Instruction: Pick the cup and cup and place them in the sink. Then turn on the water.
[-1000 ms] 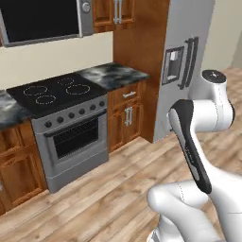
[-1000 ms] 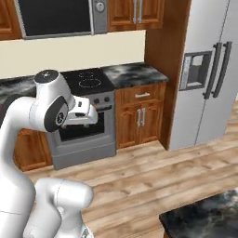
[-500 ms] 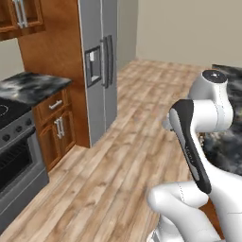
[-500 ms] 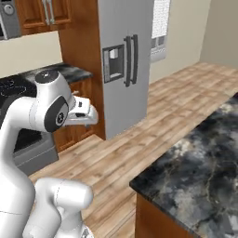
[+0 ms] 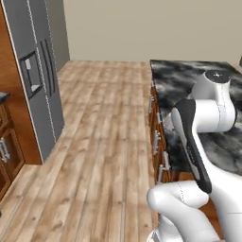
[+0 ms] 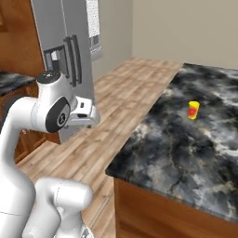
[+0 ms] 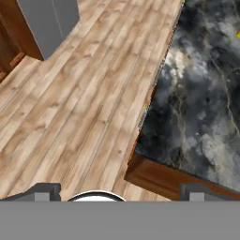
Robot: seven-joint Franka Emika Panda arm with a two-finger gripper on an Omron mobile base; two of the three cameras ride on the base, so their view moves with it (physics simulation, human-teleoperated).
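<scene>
Now that the base has swung away from the stove and fridge, a marble surface (image 6: 186,139) has come into view carrying the yellow patterned cup (image 6: 193,110); the pincer (image 7: 117,190), tucked close, spreads wide, empty.

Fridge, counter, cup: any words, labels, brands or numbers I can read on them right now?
None can be read.
The fridge: its dispenser panel bears no lettering that I can make out.
The yellow cup: an orange-red pattern, too small to tell whether it holds text.
The marble counter: veining only, no writing.
</scene>
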